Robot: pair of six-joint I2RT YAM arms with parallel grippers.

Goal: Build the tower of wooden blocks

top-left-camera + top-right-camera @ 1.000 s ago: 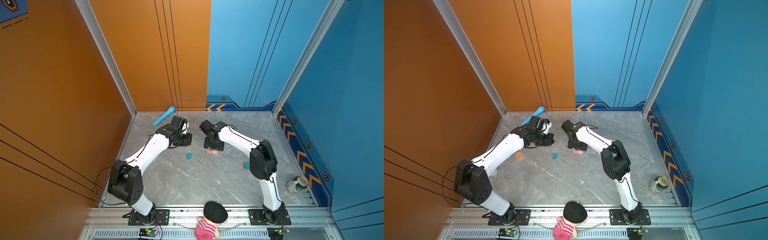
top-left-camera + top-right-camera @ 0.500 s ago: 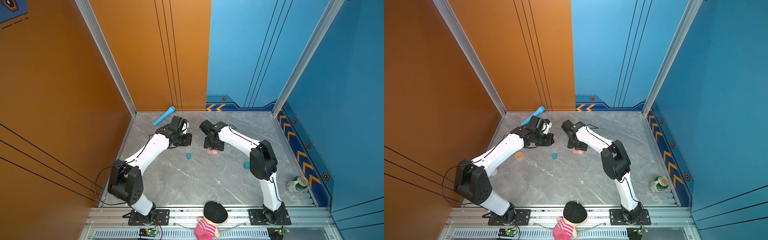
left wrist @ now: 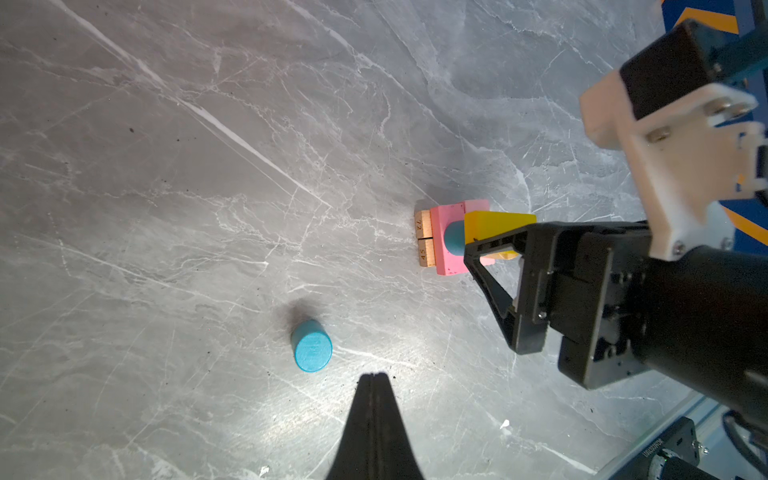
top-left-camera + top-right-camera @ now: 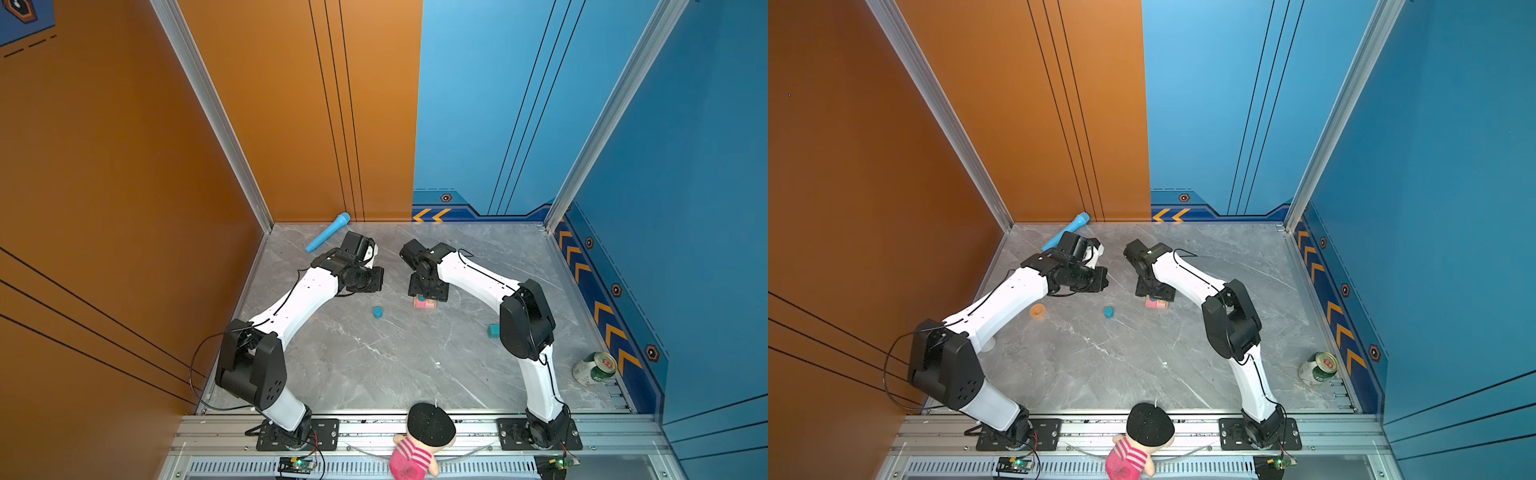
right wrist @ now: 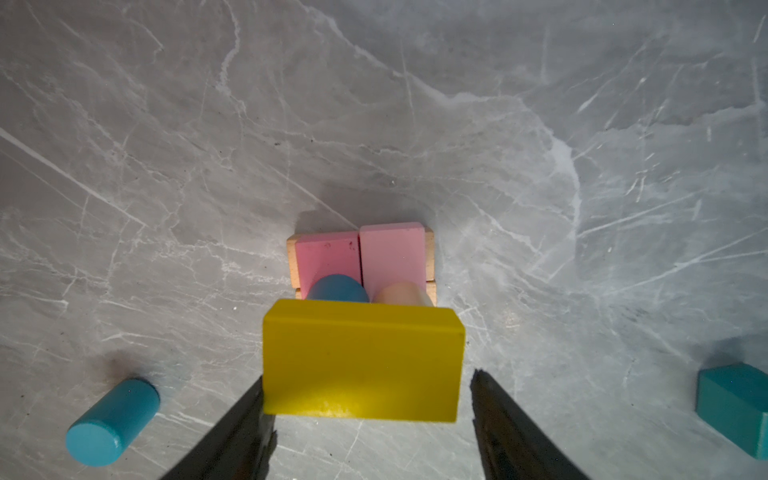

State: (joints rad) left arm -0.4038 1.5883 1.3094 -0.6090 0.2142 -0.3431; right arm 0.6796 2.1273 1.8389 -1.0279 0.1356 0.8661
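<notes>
bright even overhead light, soft shadows, blurred wrist foregrounds

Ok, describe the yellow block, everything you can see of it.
The yellow block is a plain painted bar, wood by its look, matt, with sharp edges. It lies flat across two upright pieces, a blue cylinder and a tan cylinder, which stand on the pink bars. The right pincer straddles its ends, open, with a gap showing at one finger.

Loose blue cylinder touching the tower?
Apart. The left wrist view shows the blue cylinder lying alone, with bare table between it and the tower. The right wrist view shows the same gap.
</notes>
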